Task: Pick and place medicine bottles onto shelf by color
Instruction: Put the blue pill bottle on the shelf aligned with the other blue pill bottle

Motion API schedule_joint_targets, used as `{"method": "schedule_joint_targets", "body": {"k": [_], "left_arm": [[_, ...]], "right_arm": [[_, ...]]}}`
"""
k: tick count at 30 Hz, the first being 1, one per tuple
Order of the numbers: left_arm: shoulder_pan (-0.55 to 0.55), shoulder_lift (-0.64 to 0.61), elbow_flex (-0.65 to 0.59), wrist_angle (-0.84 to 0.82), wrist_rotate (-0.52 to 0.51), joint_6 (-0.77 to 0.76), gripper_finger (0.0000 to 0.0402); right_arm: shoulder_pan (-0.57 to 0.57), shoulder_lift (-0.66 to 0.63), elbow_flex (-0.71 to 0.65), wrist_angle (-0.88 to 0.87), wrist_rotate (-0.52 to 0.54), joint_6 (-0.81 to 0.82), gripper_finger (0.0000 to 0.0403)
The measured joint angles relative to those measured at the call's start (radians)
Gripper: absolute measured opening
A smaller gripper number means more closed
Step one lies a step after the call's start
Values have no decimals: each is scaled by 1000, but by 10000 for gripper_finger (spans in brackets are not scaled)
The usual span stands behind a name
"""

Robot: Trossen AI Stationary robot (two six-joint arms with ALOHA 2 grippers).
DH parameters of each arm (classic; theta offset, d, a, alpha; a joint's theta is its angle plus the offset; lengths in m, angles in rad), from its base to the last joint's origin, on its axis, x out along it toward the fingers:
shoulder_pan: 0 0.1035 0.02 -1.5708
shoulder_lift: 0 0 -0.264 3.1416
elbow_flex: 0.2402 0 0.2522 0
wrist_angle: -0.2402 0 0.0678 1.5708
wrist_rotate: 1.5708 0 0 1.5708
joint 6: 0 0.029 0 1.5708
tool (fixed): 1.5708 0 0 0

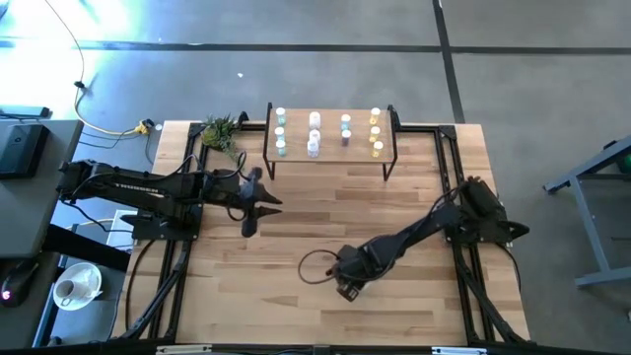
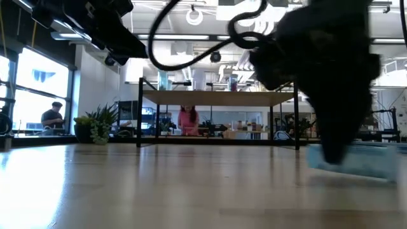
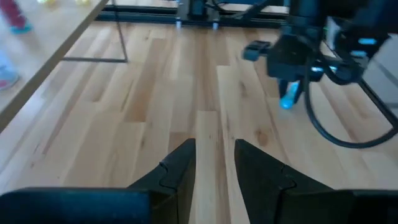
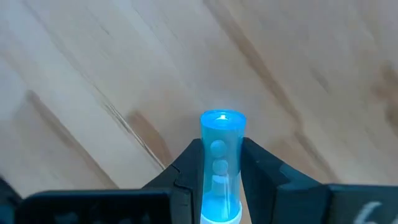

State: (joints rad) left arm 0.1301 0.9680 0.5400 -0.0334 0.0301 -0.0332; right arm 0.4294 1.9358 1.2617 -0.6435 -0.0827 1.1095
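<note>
Right wrist view gives us the clearest look: our right pincer is clamped on a light blue bottle, the two dark fingers pressing its sides, its white cap toward the wrist and its base pointing at the wood. From the high view, that pincer is low over the table, well short of the shelf and on the near side of it. The left wrist view shows the same bottle as a blue spot under the right arm's head.

On the shelf the bottles stand in columns by colour; the light blue column is at the shelf's left end, left of the white ones.

Our left pincer waits with fingers apart over bare wood, to the shelf's left front, near a small plant.

We judge the step in hand is handing the blue bottle to our left pincer. To do it well we should lift clear of the table first, bring the bottle between the left pincer's fingers, and let go only once they have closed on it, so that it does not fall.
</note>
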Motion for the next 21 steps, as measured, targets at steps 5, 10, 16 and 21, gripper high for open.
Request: {"method": "schedule_joint_targets", "body": {"k": [5, 10, 16, 21], "left_arm": [[0, 0, 0, 0, 15, 65, 101], [-1, 0, 0, 0, 15, 201, 101], [-5, 0, 0, 0, 13, 361, 101], [-44, 0, 0, -2, 10, 452, 101]], "right_arm": [[-54, 0, 0, 85, -31, -82, 68], [-115, 0, -1, 162, -88, -97, 68], [-194, 0, -1, 333, -191, -93, 68], [-261, 0, -1, 528, -270, -56, 68]]}}
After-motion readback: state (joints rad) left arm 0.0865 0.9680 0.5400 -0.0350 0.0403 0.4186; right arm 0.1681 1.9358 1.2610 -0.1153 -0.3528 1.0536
